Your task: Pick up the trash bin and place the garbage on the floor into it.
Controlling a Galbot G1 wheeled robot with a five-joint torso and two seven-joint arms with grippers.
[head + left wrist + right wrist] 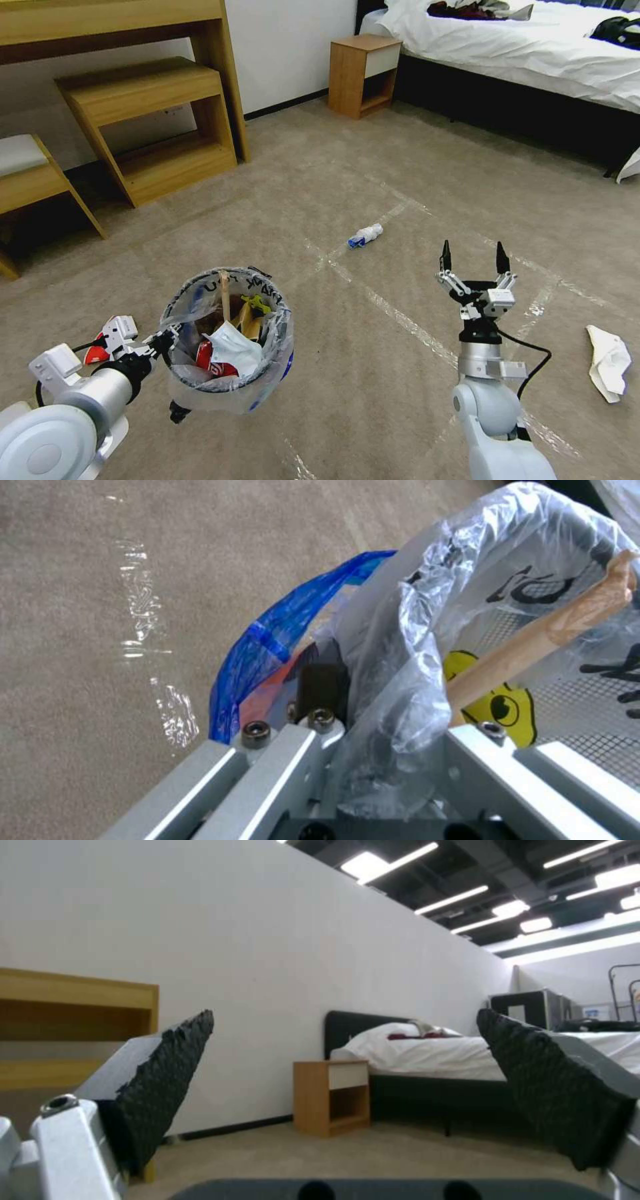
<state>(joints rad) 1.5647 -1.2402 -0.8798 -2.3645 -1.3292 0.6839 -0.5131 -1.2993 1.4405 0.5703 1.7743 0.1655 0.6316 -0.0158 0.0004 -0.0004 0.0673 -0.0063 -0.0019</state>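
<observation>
trash bin [230,347] hangs off the carpet at the lower left of the head view, carried by the left gripper [162,341], whose fingers are clamped on the near-left rim together with the clear plastic liner [413,645]. in the left wrist view one dark finger [320,685] sits against the outside of the bin wall, with blue and red plastic beside it and the liner bunched over the rim; the other finger is hidden under the plastic. inside the bin lie a wooden stick [225,297] standing up against the back wall, a light-blue mask [235,347], a red can [215,363] and brown paper [248,323].

right gripper [474,267] is raised over the floor [373,373] to the right of the bin and well apart from it, fingers pointing up and away and spread wide with nothing between them. in the right wrist view its two black ridged pads [167,1075] frame a bedside table [331,1096] and a bed [453,1055].

garbage on the floor: a white-blue bottle [365,236] lies on a tape line beyond the bin, ahead and to the left of the right gripper, and a white tissue [609,361] lies on the carpet to the right of that arm, near the picture's edge. neither gripper touches them.
</observation>
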